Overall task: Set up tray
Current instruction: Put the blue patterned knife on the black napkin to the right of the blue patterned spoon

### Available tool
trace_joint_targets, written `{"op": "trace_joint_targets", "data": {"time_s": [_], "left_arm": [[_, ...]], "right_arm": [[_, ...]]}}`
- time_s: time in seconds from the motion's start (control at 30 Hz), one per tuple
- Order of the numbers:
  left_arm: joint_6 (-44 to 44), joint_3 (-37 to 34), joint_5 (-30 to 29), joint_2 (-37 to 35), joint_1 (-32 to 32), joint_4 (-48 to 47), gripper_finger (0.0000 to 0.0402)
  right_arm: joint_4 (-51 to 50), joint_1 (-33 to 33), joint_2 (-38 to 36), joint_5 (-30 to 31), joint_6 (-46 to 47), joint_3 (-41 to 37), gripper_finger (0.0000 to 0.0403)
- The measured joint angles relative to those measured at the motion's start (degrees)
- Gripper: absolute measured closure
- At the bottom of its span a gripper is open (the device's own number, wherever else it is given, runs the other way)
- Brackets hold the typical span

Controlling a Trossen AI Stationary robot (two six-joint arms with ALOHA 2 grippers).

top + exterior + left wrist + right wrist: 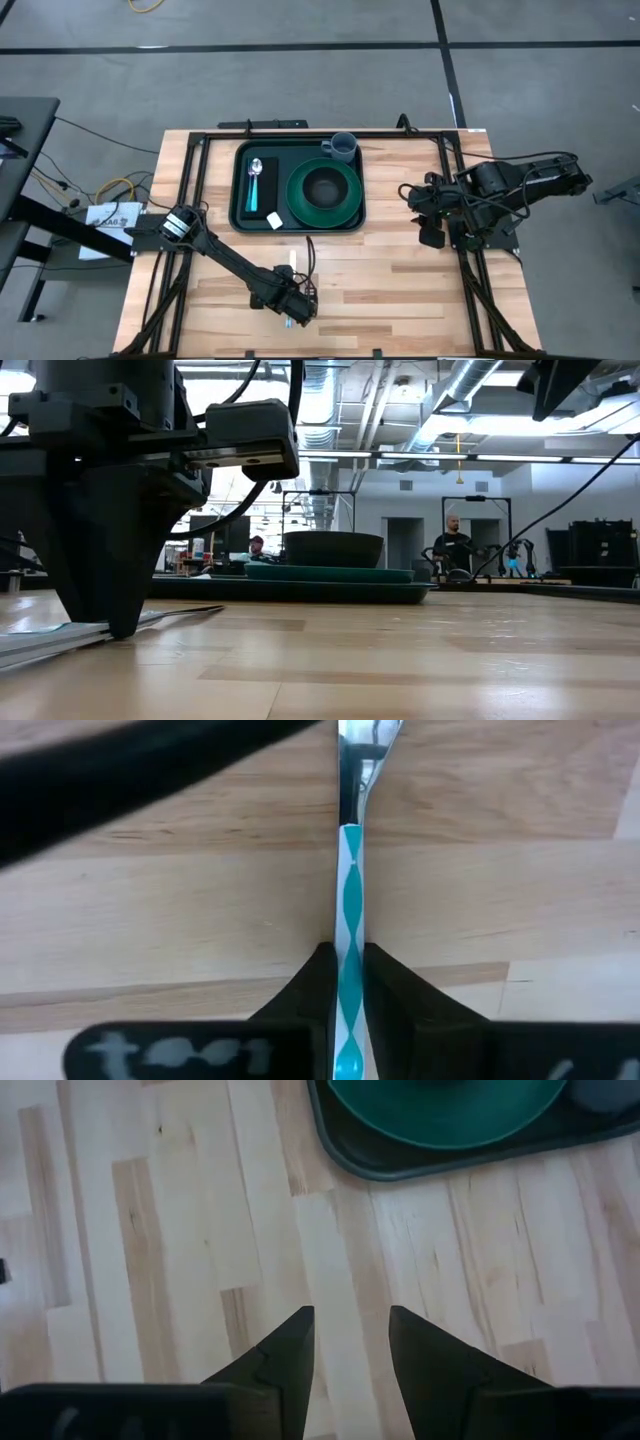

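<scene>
The dark green tray (pixel 236 190) lies at the far middle of the table. It carries a black napkin (pixel 268 195) with a spoon (pixel 255 172) on it, a green plate (pixel 300 208) with a dark bowl (pixel 322 187), and a grey-blue cup (pixel 342 147). A piece of cutlery with a teal-and-white handle (pixel 350 890) lies on the wood near the table's near edge. My left gripper (pixel 296 306) is shut on it. My right gripper (pixel 350 1315) is open above bare wood to the right of the tray (pixel 400 1165). My left gripper (pixel 348 950) pinches the cutlery's teal-and-white handle (pixel 350 910) between its two fingers, toward the handle's free end. The fingers (pixel 112 628) come from above, pointing down. The cutlery (pixel 170 615) lies flat on the table, its metal end (pixel 362 770) pointing away.
A small white item (pixel 275 220) sits at the tray's near rim. Black frame rails (pixel 190 190) run along the table's left and right sides. Bare wood (pixel 400 290) lies between the tray and the near edge. People (pixel 455 540) stand in the room beyond.
</scene>
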Motion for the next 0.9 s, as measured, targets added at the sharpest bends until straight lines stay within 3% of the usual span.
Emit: {"op": "trace_joint_targets", "data": {"time_s": [0.2, 0.5, 0.73, 0.9], "left_arm": [[-1.0, 2.6, -1.2, 0.1, -0.4, -2.6, 0.0390], [-5.7, 11.7, -4.3, 0.3, -2.4, -18.9, 0.0390], [-8.2, 20.0, -12.8, -0.5, -2.4, -28.9, 0.0390], [-8.0, 20.3, -19.5, -6.1, -0.1, -36.3, 0.0390]], "right_arm": [[0.0, 0.0, 0.0, 0.0, -0.5, 0.0, 0.0281], [0.0, 0.0, 0.0, 0.2, -0.9, 0.0, 0.0281], [0.2, 0.0, 0.0, 0.3, -1.7, 0.0, 0.0281], [0.2, 0.0, 0.0, 0.2, -1.8, 0.0, 0.0281]]}}
